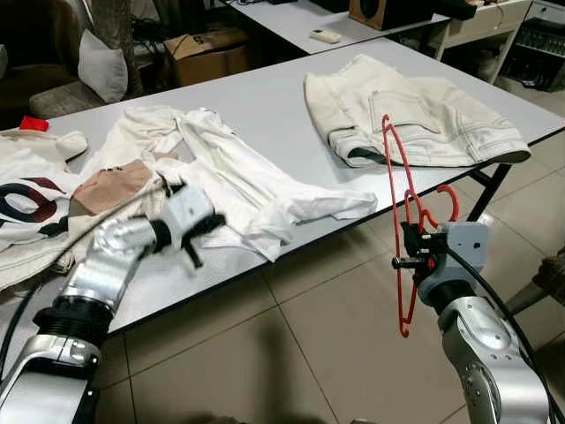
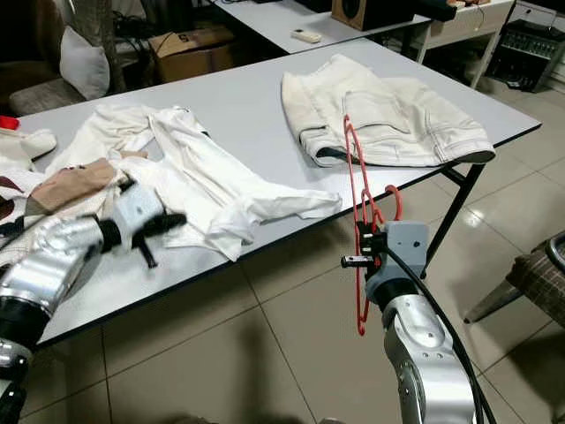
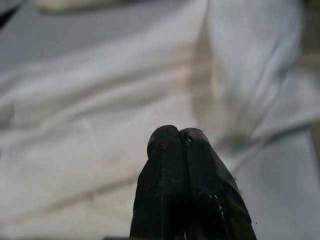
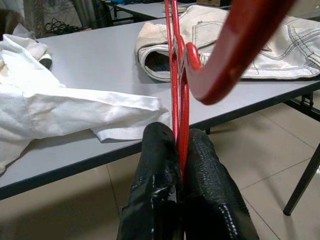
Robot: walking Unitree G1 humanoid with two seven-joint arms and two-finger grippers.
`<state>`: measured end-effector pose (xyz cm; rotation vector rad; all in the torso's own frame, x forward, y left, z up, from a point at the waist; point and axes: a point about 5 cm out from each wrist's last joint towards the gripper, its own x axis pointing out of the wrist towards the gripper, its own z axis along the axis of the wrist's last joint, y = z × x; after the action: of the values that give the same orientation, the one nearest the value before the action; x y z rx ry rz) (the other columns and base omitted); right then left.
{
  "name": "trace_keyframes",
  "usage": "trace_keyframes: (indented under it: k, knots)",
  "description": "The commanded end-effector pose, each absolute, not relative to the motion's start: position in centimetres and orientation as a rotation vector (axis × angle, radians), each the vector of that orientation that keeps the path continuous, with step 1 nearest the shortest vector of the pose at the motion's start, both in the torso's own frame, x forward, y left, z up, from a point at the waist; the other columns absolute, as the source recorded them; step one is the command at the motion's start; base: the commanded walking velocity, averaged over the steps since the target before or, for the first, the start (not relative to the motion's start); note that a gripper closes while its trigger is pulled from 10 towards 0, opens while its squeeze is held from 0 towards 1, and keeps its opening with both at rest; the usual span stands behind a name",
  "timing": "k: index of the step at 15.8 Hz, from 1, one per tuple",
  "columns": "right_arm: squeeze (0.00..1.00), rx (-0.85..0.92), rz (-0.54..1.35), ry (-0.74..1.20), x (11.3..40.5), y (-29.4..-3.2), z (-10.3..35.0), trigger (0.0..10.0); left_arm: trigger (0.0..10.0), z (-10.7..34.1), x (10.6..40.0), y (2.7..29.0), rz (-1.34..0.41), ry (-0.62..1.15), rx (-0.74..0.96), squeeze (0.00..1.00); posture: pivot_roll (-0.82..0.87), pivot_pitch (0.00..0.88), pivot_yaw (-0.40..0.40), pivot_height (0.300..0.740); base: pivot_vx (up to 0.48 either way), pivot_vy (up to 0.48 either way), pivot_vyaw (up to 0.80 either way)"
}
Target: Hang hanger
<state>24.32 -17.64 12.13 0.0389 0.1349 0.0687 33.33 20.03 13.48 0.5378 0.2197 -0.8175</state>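
Red hanger [image 1: 402,231], white shirt [image 1: 231,181], cream shorts [image 1: 415,115], grey table [image 1: 265,97], black claw [image 4: 181,165]

The right claw [image 2: 360,250] grips a red hanger [image 2: 357,231] upright beside the grey table [image 2: 238,106].

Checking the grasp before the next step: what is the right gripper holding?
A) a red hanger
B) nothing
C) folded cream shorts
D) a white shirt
A: the right gripper has its jaws shut on the thin bars of the red hanger, holding it upright in front of the table edge.
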Motion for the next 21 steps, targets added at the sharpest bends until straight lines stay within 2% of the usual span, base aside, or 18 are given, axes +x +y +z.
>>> trace_keyframes:
  k: [1, 3, 4, 5, 9, 13, 19, 20, 21]
  knots:
    - [0.0, 0.046, 0.077, 0.128, 24.3, -17.5, 12.4, 10.0, 0.0, 14.6, 33.6, 19.9, -0.836, 0.172, 0.518, 0.0, -0.14, 0.0, 0.057, 0.74, 0.0, 0.0, 0.0]
    - [0.0, 0.05, 0.081, 0.129, 24.3, -17.5, 12.4, 10.0, 0.0, 13.1, 33.2, 21.3, -0.821, 0.288, 0.68, 0.0, -0.14, 0.0, 0.057, 0.74, 0.0, 0.0, 0.0]
    - [0.0, 0.051, 0.082, 0.129, 24.3, -17.4, 12.4, 10.0, 10.0, 12.5, 33.2, 21.9, -0.789, 0.318, 0.74, 0.0, -0.14, 0.0, 0.057, 0.74, 0.0, 0.0, 0.0]
    - [0.0, 0.051, 0.081, 0.129, 24.3, -17.4, 12.4, 10.0, 10.0, 12.2, 32.9, 21.9, -0.833, 0.343, 0.723, 1.0, -0.14, 0.0, 0.057, 0.74, 0.0, 0.0, 0.0]
    - [0.0, 0.054, 0.081, 0.128, 24.3, -17.4, 12.4, 10.0, 10.0, 11.0, 32.2, 22.1, -0.857, 0.406, 0.743, 1.0, -0.14, 0.0, 0.058, 0.74, 0.0, 0.0, 0.0]
    - [0.0, 0.053, 0.081, 0.128, 24.4, -17.4, 12.4, 10.0, 10.0, 10.3, 32.9, 22.8, -0.765, 0.421, 0.766, 1.0, -0.14, 0.0, 0.056, 0.74, 0.0, 0.0, 0.0]
    - [0.0, 0.054, 0.083, 0.127, 24.4, -17.4, 12.5, 10.0, 10.0, 9.9, 33.1, 22.9, -0.745, 0.449, 0.78, 1.0, -0.14, 0.0, 0.055, 0.74, 0.0, 0.0, 0.0]
    - [0.0, 0.054, 0.083, 0.127, 24.4, -17.4, 12.5, 10.0, 6.8, 9.7, 33.0, 23.0, -0.752, 0.465, 0.78, 0.0, -0.14, 0.0, 0.055, 0.74, 0.0, 0.0, 0.0]
    - [0.0, 0.053, 0.084, 0.128, 24.4, -17.4, 12.5, 10.0, 3.9, 8.8, 32.7, 22.9, -0.786, 0.522, 0.756, 0.0, -0.15, 0.0, 0.055, 0.74, 0.0, 0.0, 0.0]
